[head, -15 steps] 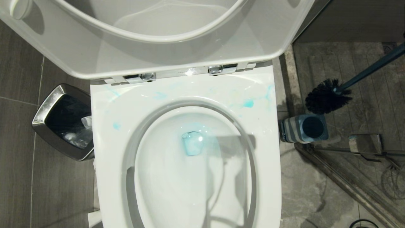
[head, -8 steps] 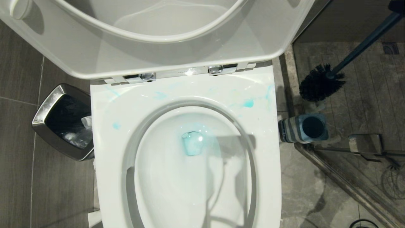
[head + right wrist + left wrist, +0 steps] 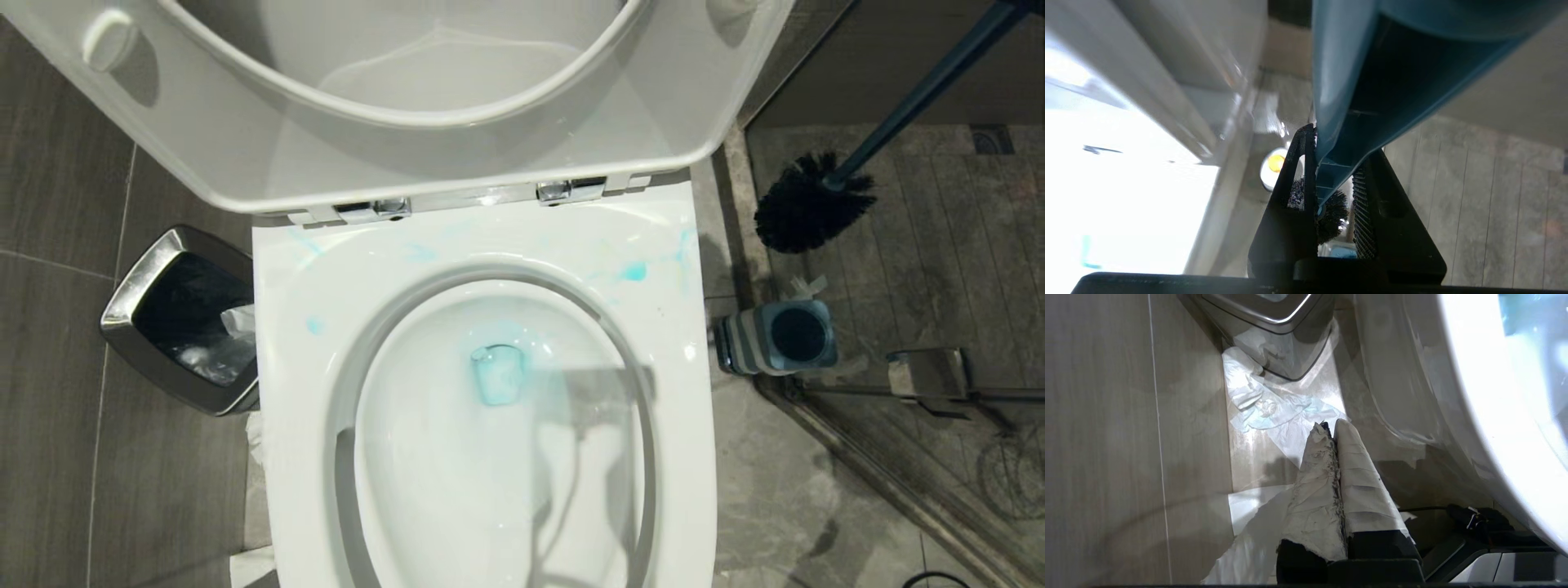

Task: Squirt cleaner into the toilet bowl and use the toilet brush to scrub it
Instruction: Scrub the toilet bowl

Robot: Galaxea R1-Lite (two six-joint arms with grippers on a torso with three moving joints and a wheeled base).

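The toilet brush hung in the air right of the toilet bowl, above its holder. The right gripper had its jaws pinching the handle. Cleaner pooled inside. The left gripper, jaws pressed together, sat near the bin.

Toilet bowl mouth is wide open to you from above; raised seat and lid wall off the far side. On the right, the brush holder stands just beside the rim, w/ a glass shower partition behind it. Left side: waste bin hugs the bowl, crumpled paper on the floor btw them.
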